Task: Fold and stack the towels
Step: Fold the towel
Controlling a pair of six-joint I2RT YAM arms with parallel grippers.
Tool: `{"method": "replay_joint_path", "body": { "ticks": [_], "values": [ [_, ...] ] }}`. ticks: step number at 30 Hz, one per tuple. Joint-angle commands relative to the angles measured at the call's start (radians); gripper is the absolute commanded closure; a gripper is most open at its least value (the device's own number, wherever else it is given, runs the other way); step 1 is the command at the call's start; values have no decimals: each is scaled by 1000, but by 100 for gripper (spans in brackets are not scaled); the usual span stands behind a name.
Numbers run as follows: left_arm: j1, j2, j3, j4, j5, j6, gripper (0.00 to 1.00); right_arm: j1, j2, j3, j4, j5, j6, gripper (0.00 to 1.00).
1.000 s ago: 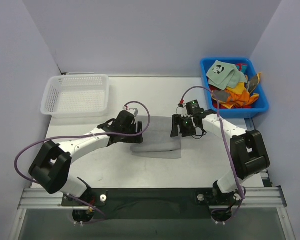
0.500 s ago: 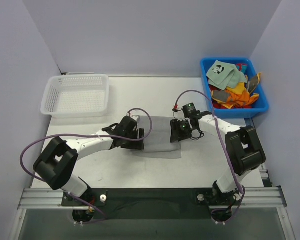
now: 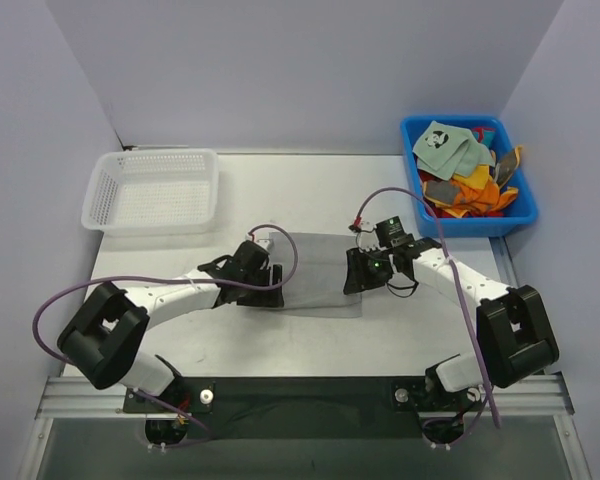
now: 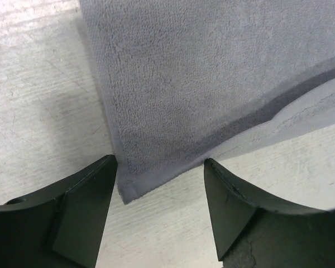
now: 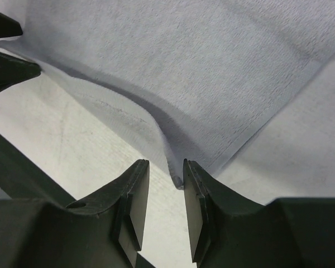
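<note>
step: fold pickup | left gripper (image 4: 161,167) open, straddling grey towel (image 3: 315,272) corner at 8 o'clock, ready to pinch | right gripper (image 5: 166,173) jaws narrow around lifted 3 o'clock corner, grip unclear

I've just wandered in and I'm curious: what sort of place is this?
Probably a robotics lab cell: plain walls box in a white table, and the left arm and right arm are fixed at a metal rail.

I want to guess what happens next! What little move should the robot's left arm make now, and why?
Probably close the left jaws. They stand wide open astride one corner of the grey terry-cloth towel, while the right jaws sit narrow around another, raised corner.
</note>
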Motion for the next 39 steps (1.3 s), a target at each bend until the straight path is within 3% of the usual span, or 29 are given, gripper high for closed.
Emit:
{"method": "replay_joint_path", "body": {
  "ticks": [1, 9, 16, 19, 25, 33, 39],
  "values": [
    [-1, -40, -15, 41, 10, -22, 26, 10, -40, -35, -49, -52, 55, 69],
    [-3, -96, -37, 33, 8, -31, 25, 5, -93, -159, -68, -28, 187, 68],
    [-7, -246, -20, -36, 13, -51, 23, 11, -248, -157, -85, 29, 237, 67],
    [-17, -288, -4, -40, 11, -72, 29, 25, -264, -118, -60, 40, 270, 72],
    [-33, -201, 16, -19, 22, -80, 48, 46, -135, -94, 20, 12, 317, 79],
    [-43, -49, -53, 87, 40, -137, 50, 1, -5, -167, 60, 27, 325, 82],
    [-64, -55, -113, 138, 30, -218, 49, -136, 34, -206, 63, 36, 322, 82]
  ]
}}
